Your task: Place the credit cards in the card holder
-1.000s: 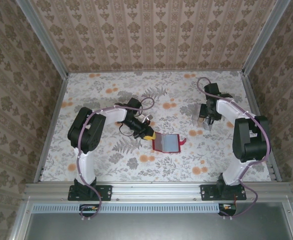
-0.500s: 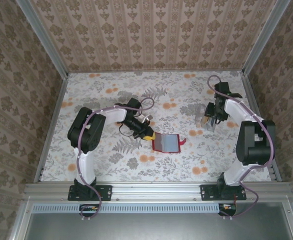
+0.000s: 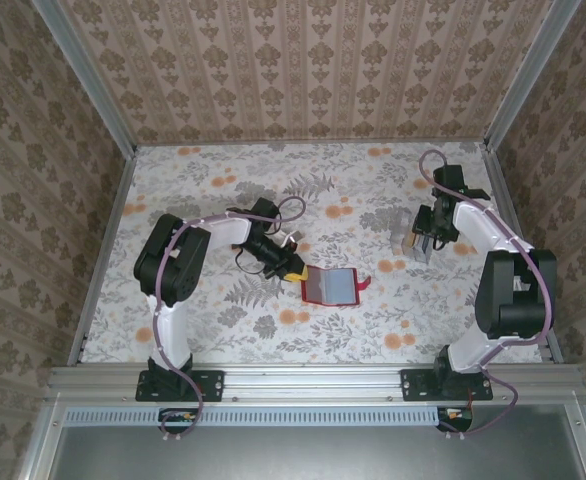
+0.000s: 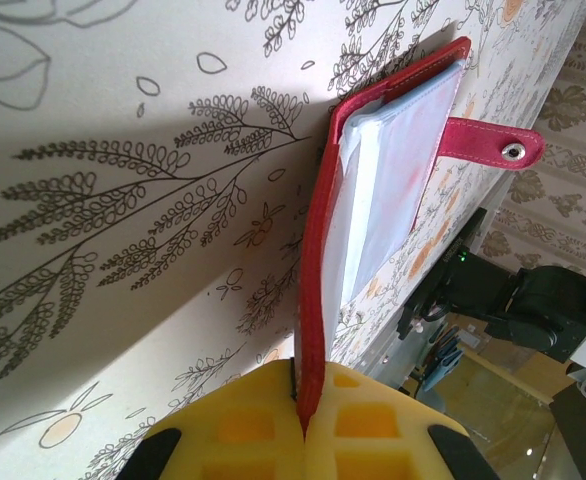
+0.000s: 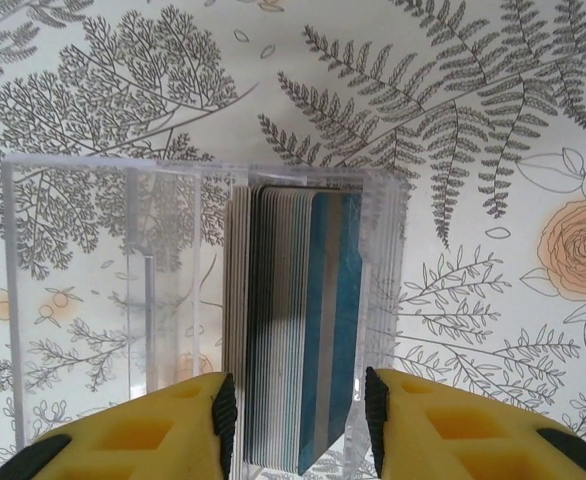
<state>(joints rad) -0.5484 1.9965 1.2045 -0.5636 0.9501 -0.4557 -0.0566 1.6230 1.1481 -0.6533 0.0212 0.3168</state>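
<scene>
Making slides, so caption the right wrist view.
Right gripper flanks a stack of cards standing upright in a clear box on the floral table.

We see open bench [image 3: 393,300] between the card holder [image 3: 331,286], mid-scene, and the clear box [image 3: 407,246] to the right; patterned walls [image 3: 303,70] bound the left, right and far sides.

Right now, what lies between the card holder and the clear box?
Only bare flowered table between card holder and clear box, in the top view.
</scene>
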